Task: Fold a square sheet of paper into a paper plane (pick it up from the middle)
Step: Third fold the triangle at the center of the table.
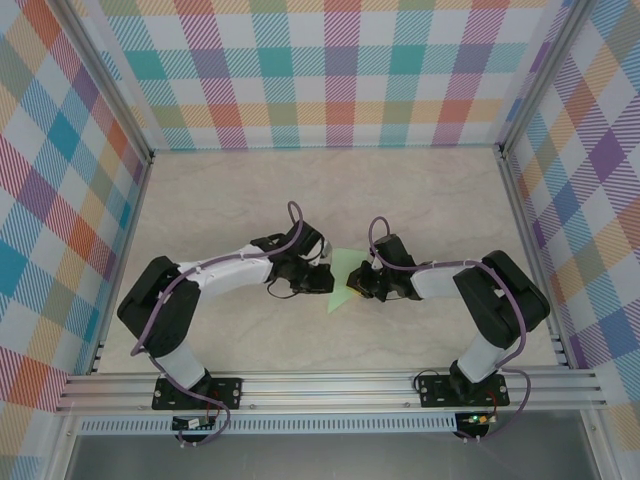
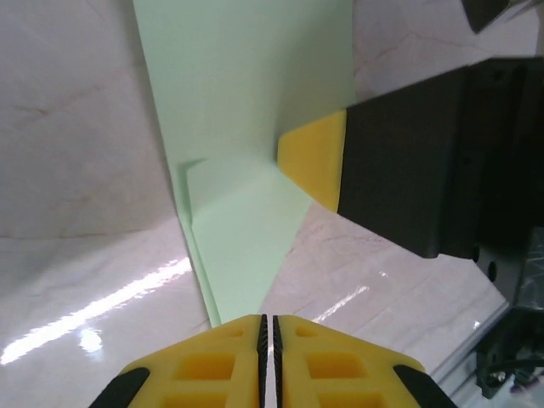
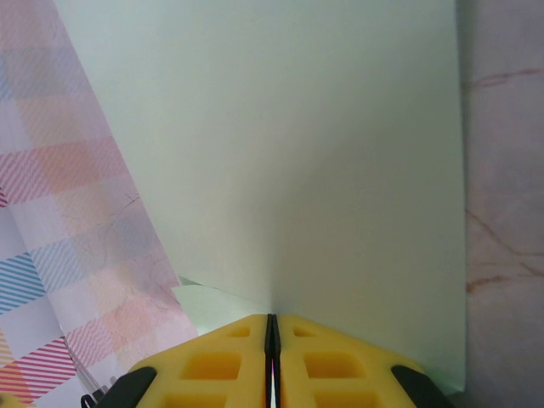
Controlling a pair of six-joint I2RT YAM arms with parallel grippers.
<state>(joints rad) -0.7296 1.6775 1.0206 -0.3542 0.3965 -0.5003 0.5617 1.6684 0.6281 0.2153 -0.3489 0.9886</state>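
The pale green sheet of paper [image 1: 340, 276] lies mid-table between both arms, folded into a tapering shape. In the left wrist view the sheet of paper [image 2: 246, 85] narrows to a point that runs under my left gripper [image 2: 269, 321], whose jaws are nearly shut with the tips resting on that point. My left gripper [image 1: 322, 270] sits at the paper's left edge. My right gripper [image 1: 354, 285] is at the paper's right side. Its yellow fingertip [image 2: 314, 161] meets a raised flap. My right gripper [image 3: 272, 320] is shut on the paper [image 3: 297, 170], which lies under the fingertips.
The pale marble tabletop [image 1: 330, 190] extends beyond the arms to the plaid back wall [image 1: 320, 70]. Plaid side walls with metal posts stand left and right. An aluminium rail [image 1: 330, 385] carrying both arm bases runs along the near edge.
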